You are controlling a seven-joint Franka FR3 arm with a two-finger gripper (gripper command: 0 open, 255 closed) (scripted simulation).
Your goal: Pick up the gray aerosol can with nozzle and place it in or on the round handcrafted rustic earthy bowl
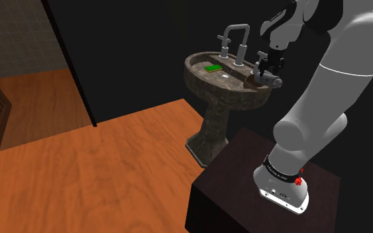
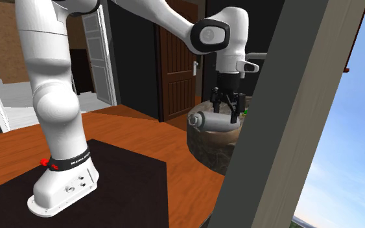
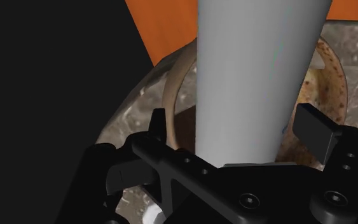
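A: Going biggest first: white arm (image 1: 324, 86) bent over a stone pedestal sink (image 1: 208, 126) with a grey tap (image 1: 234, 40). Agree?
B: Yep. Next, a brown speckled bowl (image 3: 336, 83) on the sink's top, at the side nearest the stand.
A: And the can?
B: Grey can (image 2: 212, 120) lying on its side across that bowl. Gripper (image 2: 229, 110) right above it, fingers (image 3: 314, 127) spread either side, not squeezing.
A: Also spotted a small green block (image 1: 212, 67) on the sink, near the tap.
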